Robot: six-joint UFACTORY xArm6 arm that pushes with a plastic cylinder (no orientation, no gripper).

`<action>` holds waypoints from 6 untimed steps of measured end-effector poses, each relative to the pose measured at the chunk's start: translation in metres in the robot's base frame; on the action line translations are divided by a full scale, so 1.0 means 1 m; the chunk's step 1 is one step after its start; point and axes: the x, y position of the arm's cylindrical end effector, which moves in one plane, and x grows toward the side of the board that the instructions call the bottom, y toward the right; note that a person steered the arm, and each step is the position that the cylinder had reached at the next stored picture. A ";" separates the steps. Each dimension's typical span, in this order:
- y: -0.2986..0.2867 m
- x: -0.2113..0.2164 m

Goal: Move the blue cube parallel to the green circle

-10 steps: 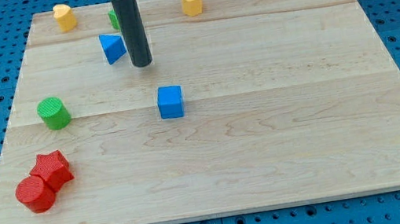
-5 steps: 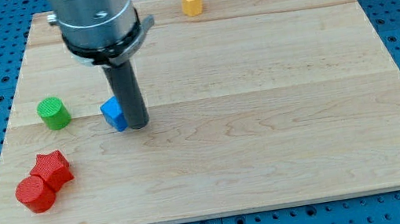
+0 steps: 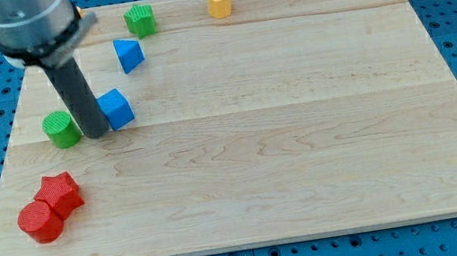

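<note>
While between green circle [image 3: 60, 129] and blue cube [image 3: 117, 108], my tip [image 3: 94, 133] rests.

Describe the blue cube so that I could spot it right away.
Look at the wooden board's left side, where my tip touches down. The blue cube sits just right of it, opposite the green cylinder. Unlike the blue triangular block above, it has square faces.

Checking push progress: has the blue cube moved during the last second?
Yes. The blue cube slid toward the view's left, ending close to the green circle, with my tip between them.
</note>
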 end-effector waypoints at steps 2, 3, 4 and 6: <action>0.028 -0.005; 0.028 0.009; 0.052 0.023; 0.071 -0.015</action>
